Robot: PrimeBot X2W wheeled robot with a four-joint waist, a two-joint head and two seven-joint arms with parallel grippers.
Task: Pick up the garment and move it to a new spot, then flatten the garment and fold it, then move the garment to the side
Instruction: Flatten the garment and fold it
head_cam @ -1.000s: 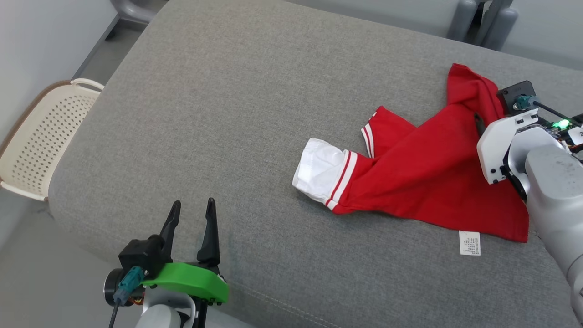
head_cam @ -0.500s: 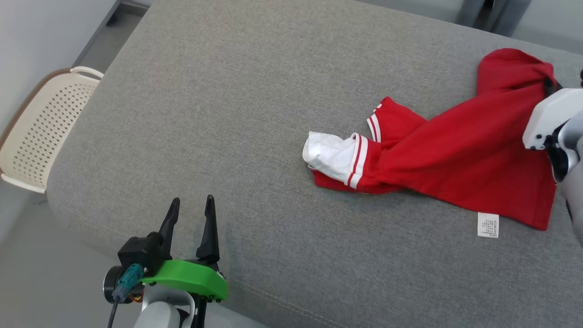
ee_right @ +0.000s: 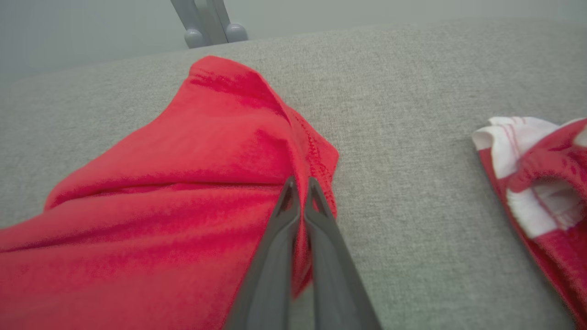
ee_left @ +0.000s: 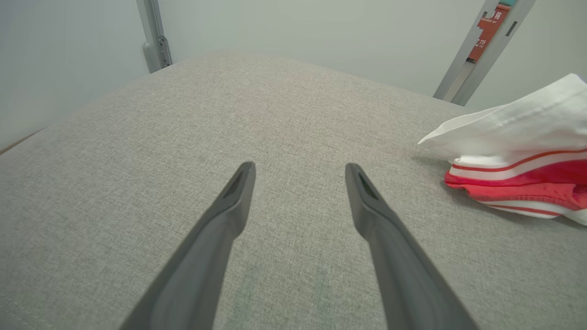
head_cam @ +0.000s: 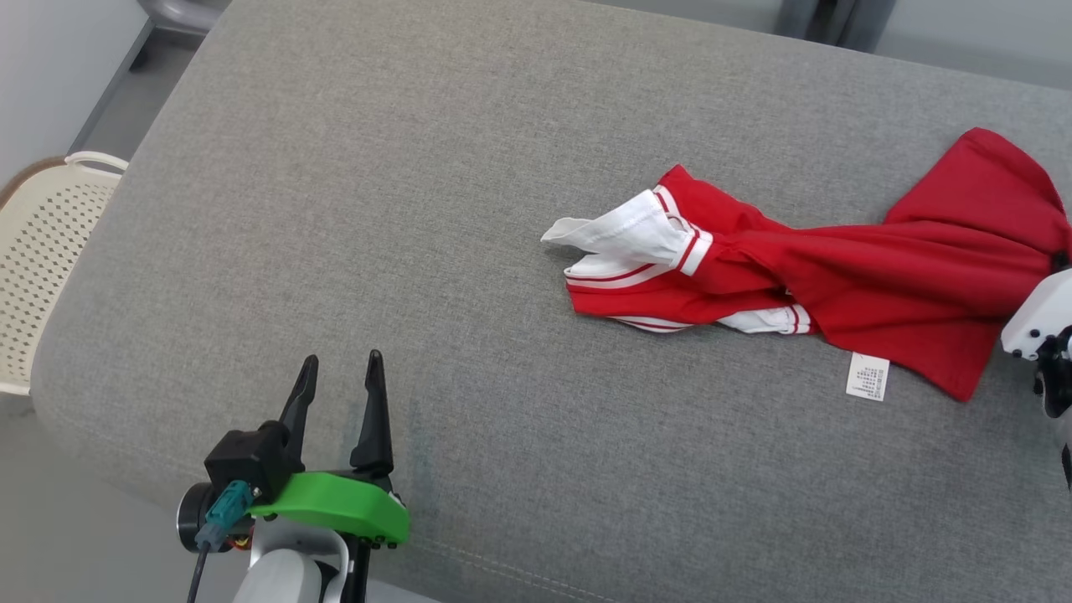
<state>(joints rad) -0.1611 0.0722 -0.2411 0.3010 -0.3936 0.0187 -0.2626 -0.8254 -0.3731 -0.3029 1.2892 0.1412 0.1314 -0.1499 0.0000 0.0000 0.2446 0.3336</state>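
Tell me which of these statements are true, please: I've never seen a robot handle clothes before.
The right tool is shut on the red garment. True.
The left tool grips the garment's white end. False: it is open, holding nothing, clear of the garment.
The garment lies flat and neatly folded. False: it is bunched and twisted.
A cream basket stands beside the grey cushion. True.

Figure: a bare test room or lab. Grey upholstered worktop (head_cam: 402, 193); plain pale walls (ee_left: 298, 32); grey metal posts (ee_right: 197, 23) at the far side; cream perforated basket (head_cam: 38, 251) on the floor, left.
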